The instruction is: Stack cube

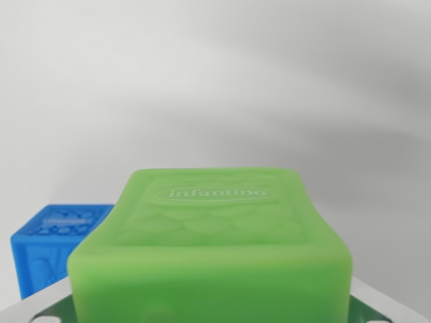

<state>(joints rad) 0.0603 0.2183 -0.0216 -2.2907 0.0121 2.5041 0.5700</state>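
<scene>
In the wrist view a green cube [212, 249] fills the lower middle of the picture, very close to the lens. Its upper face tilts away from the camera and carries a raised oval with the word "infantino" inside, over a faint pattern of scales. The near face is blurred and runs out of the bottom edge.

At the two lower corners, pale grey metal parts with a little dark green behind them show on either side of the green cube; these are probably parts of the gripper [212, 313], though they are too blurred and too cropped to be sure. The fingertips themselves are hidden behind the green cube, so I cannot tell how wide the gripper stands, nor whether it pinches the green cube or only sits around it.

On the wrist view's left, behind the green cube and partly covered by it, stands a blue cube [50, 252]. Its top face bears a raised pattern of small circles, and its side shows moulded relief. Whether the two cubes touch cannot be told from here.

Everything behind is a plain white-grey surface [215, 87] with soft shadows across the upper right.
</scene>
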